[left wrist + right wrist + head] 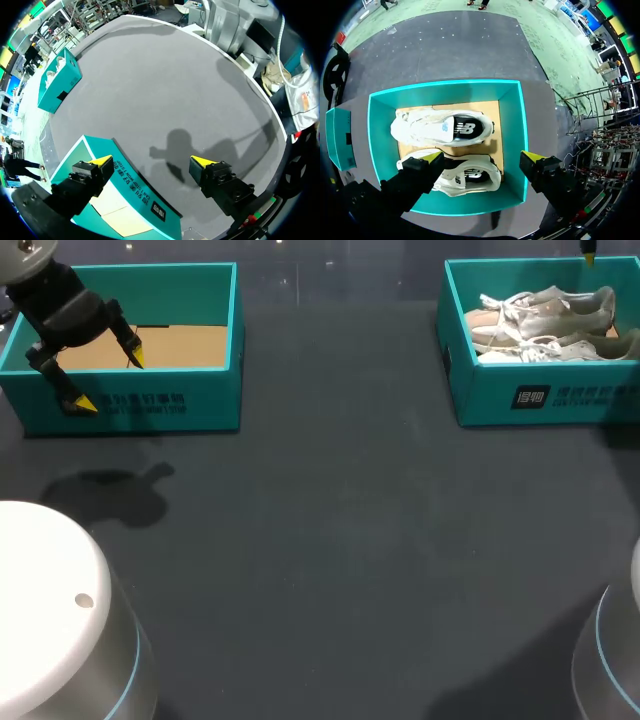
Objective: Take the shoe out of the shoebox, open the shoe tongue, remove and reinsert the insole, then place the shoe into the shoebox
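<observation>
Two white shoes lie side by side in the teal shoebox (540, 400) at the table's far right; the far shoe (550, 310) and the near shoe (560, 348) both rest on its cardboard floor. My right gripper (483, 157) hangs open above this shoebox (512, 125), over the nearer shoe (470, 177), with the other shoe (442, 127) ahead of it. In the head view only one of its yellow fingertips (588, 252) shows. My left gripper (108, 380) is open above the front wall of a second, empty teal box (190, 405) at the far left.
In the left wrist view the left gripper (152, 161) straddles the empty box's front wall (135, 190), and the shoebox (57, 82) stands across the dark table (330, 540). The two arm bases (50, 620) rise at the near corners.
</observation>
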Robot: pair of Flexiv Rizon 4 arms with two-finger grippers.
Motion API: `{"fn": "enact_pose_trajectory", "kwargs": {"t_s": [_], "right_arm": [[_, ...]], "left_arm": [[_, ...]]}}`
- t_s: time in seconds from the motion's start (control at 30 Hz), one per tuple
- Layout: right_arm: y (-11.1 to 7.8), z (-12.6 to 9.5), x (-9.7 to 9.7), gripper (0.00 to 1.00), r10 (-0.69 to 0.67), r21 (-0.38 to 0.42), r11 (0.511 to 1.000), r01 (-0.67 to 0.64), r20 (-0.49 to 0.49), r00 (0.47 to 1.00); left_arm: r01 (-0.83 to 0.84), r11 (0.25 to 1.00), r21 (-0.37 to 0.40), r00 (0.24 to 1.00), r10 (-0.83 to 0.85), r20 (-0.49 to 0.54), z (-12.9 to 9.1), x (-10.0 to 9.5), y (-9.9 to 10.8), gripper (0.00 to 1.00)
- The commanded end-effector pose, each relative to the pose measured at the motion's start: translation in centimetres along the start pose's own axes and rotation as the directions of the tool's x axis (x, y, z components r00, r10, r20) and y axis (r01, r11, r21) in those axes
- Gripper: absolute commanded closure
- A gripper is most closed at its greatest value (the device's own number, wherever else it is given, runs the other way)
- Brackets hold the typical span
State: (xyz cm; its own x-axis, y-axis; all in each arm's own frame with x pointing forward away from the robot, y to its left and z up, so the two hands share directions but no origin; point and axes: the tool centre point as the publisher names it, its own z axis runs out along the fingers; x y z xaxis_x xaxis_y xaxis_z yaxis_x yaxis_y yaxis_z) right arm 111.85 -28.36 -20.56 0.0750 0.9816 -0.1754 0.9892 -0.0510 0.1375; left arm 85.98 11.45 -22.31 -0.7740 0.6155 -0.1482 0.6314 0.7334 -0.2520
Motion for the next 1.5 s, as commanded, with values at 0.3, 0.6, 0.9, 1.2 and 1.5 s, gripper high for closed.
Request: {"fn": "enact_pose_trajectory", "kwargs": {"t_s": [0.3, 0.6, 0.9, 1.2, 1.5], "right_arm": [[-5.6, -3.5, 1.6, 0.00, 0.025, -0.041, 0.999, -0.025, -0.001, 1.000], [-8.2, -4.9, 3.1, 0.00, 0.051, -0.031, 0.998, -0.051, 0.000, 0.999], [-10.4, -6.2, 3.9, 0.00, 0.100, -0.024, 0.995, -0.100, -0.002, 0.995], [-11.9, -7.0, 4.9, 0.00, 0.099, -0.021, 0.995, -0.100, -0.018, 0.995], [-13.4, -7.6, 6.1, 0.00, 0.062, -0.008, 0.998, -0.062, -0.033, 0.998]], "left_arm": [[0.653, 0.757, -0.034, 0.757, -0.651, 0.050, -4.3, -2.7, 1.2, 0.00], [0.972, 0.220, -0.076, 0.231, -0.956, 0.179, -5.6, -3.5, 4.2, 0.00], [0.987, -0.161, 0.004, -0.157, -0.955, 0.252, -7.3, -5.1, 7.1, 0.00], [0.935, -0.345, 0.082, -0.354, -0.894, 0.275, -8.7, -5.4, 10.3, 0.00], [0.847, -0.518, 0.120, -0.528, -0.790, 0.313, -9.5, -4.2, 13.4, 0.00]]}}
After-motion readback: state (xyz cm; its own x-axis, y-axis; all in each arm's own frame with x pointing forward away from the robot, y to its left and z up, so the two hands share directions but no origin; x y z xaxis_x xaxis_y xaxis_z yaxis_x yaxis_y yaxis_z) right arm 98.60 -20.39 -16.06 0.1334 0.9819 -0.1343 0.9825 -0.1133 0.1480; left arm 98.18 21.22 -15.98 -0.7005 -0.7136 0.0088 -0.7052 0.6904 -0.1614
